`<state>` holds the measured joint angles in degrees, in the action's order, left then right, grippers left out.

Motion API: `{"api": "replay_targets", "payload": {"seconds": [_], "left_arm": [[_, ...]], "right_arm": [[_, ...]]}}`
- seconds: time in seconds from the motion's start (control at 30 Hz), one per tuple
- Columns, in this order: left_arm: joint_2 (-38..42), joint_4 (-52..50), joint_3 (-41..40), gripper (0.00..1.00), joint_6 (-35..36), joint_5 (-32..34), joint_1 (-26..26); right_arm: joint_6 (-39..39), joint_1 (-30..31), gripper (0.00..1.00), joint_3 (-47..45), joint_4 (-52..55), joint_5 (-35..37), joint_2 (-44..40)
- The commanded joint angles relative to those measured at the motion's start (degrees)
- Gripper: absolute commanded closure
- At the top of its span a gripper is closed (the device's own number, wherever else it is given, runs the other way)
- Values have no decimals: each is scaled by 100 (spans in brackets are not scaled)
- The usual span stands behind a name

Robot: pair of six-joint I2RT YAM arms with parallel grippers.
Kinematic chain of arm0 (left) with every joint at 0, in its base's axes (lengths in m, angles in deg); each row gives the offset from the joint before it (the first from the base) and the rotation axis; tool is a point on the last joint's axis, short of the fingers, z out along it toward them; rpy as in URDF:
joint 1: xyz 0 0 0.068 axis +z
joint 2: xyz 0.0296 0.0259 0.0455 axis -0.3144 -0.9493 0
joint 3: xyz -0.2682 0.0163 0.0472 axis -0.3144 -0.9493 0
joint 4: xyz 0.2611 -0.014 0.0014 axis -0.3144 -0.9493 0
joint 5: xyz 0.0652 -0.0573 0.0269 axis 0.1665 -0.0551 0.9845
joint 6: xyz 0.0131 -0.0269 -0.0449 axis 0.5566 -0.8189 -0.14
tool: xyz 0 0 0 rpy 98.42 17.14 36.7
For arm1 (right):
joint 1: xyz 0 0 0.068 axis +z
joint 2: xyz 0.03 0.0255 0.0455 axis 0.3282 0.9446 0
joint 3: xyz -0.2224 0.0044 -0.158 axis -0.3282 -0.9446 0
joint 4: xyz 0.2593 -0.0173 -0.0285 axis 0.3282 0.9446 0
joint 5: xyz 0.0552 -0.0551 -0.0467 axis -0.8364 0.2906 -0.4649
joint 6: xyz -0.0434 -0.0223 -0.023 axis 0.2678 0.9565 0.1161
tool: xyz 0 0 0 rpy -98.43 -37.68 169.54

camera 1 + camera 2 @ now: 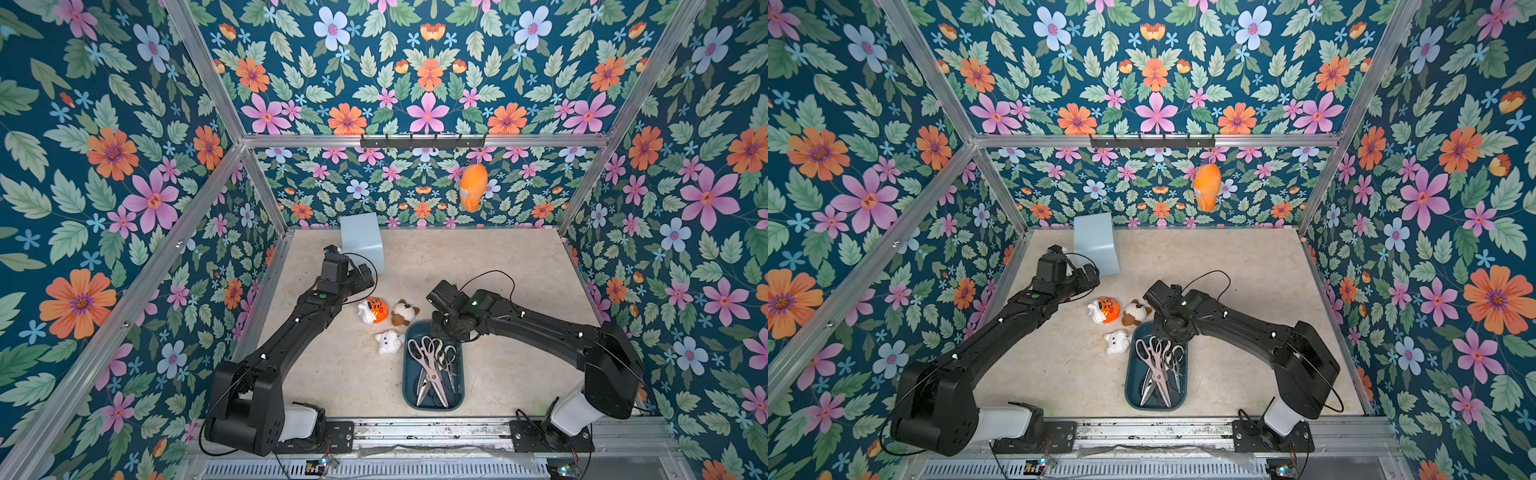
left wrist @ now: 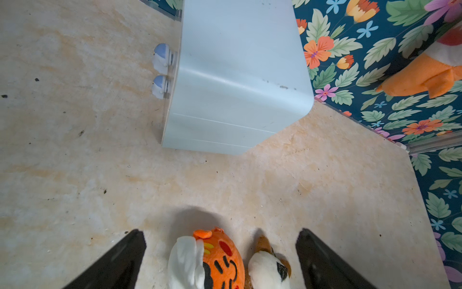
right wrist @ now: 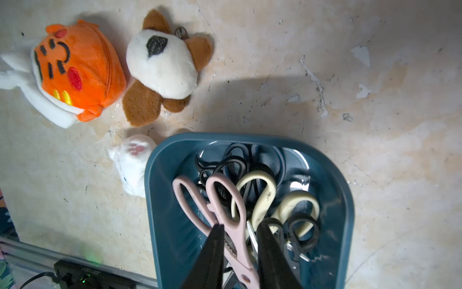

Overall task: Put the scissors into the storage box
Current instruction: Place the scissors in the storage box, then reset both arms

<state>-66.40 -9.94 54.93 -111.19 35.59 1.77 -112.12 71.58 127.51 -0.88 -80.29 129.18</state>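
The storage box (image 1: 408, 374), a dark teal tray, lies at the front middle of the table in both top views. Several scissors (image 1: 432, 365) are piled in the box (image 1: 1129, 374): a pale pink pair (image 3: 226, 197) on top, a beige pair (image 3: 265, 190) and black-handled pairs (image 3: 303, 232). My right gripper (image 3: 241, 225) hangs over the box's far end, jaws a little apart on either side of the pink pair, which rests on the pile. My left gripper (image 2: 220, 232) stands wide open above two plush toys, holding nothing.
An orange tiger plush (image 1: 374, 311), a brown-and-white dog plush (image 1: 404, 312) and a white plush (image 1: 388, 341) lie just left of the box. A pale blue cube box (image 1: 362, 243) stands at the back left. An orange plush (image 1: 471, 187) hangs on the back wall.
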Motion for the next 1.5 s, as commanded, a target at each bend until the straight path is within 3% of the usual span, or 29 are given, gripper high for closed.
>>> {"api": "replay_targets", "payload": {"seconds": [0.0,0.2,0.33,0.43,0.57,0.67,0.9,1.0,1.07,1.1,1.23,1.27,1.3,1.33,1.37,1.4,1.47], "left_arm": [[59,-130,0,1,175,140,63],[391,-80,-89,1,619,372,403],[546,83,-303,1,1003,622,907],[576,517,-614,1,1484,982,1156],[522,1559,-1237,1,2246,1513,1265],[292,2082,-1448,1,2582,1798,1442],[-511,3456,-1878,1,2960,1436,1813],[-670,4699,-2431,1,2941,1318,1814],[-737,5373,-2779,1,2855,1286,1814],[-798,5830,-2969,1,2867,1265,1803],[-798,6244,-3173,1,2700,1099,1785],[-946,6778,-3367,1,2822,1114,1700],[-1160,7301,-3534,1,2936,1135,1612],[-1400,7702,-3627,1,3054,1161,1513],[-1662,8186,-3642,1,3232,1499,1337],[-1546,7940,-3666,1,3203,1548,1284],[-1536,8010,-3695,1,3216,1793,1211]], "right_arm": [[384,-63,73,165,335,598,-60],[1033,-772,72,197,645,1679,-307],[1808,-1879,72,-427,51,2081,-782],[2551,-2546,73,-1460,-1322,2789,-1356],[3628,-3166,68,-3317,-4397,3252,-2186],[4071,-3675,60,-4103,-5920,3241,-2423],[4188,-4554,60,-4548,-6827,2486,-1886],[4579,-4594,59,-5132,-8857,2249,-1416],[4609,-4645,59,-5176,-9245,2080,-1115],[4541,-4684,59,-5089,-8916,1997,-1162],[4385,-5036,57,-5001,-8630,1131,-1173],[4368,-5165,55,-5040,-8667,794,-1187],[4428,-5226,45,-5134,-8912,419,-1134],[4511,-5234,31,-5233,-9120,239,-1065],[4527,-5230,8,-5377,-9529,210,-964],[4549,-5233,1,-5407,-9729,239,-871],[4545,-5238,1,-5341,-9338,219,-1006]]}}
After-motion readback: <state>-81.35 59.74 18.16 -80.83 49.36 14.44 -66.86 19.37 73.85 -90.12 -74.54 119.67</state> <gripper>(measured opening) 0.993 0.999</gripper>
